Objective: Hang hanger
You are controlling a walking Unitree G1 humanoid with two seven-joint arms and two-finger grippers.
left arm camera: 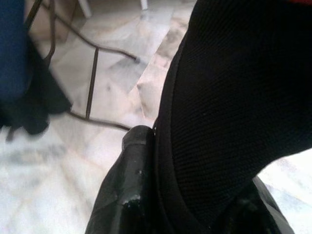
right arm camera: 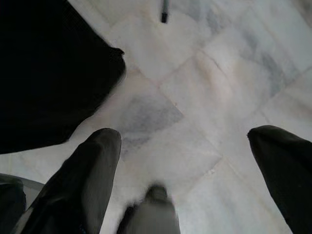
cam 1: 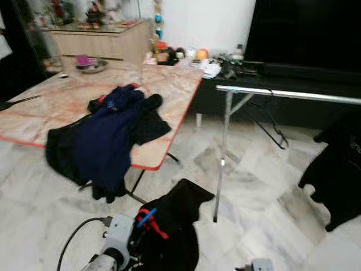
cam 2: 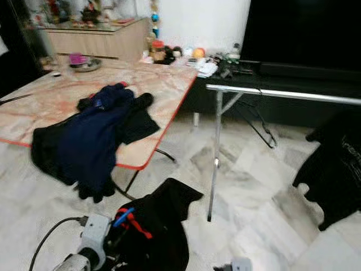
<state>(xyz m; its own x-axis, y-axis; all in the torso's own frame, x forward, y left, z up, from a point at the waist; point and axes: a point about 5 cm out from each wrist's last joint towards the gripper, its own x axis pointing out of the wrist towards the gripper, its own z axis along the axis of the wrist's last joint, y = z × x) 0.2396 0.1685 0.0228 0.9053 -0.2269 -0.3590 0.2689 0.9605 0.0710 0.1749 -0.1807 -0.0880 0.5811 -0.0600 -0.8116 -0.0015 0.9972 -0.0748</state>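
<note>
- pile of dark blue and black clothes [cam 1: 107, 141] draped over near edge of marble table [cam 1: 51, 101]
- left gripper [left arm camera: 190, 214] low at left, fingers [left arm camera: 126, 195] clamped on black garment [cam 1: 175, 226], red hanger [cam 1: 151, 221] showing at its top
- metal rail [cam 1: 287, 95] right of table, empty black hanger [cam 1: 275, 131] hooked on it
- right gripper [right arm camera: 185, 156] over bare floor [right arm camera: 204, 97], fingers wide apart, holding nothing
- another black garment [cam 1: 338, 169] hanging far right

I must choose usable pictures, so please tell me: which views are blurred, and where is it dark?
Both eye views are softly blurred overall; the dark clothes on the table show no detail. Left wrist view: the black garment is sharp, the floor behind it blurred. Right wrist view: the floor is bright, the fingers soft.
</note>
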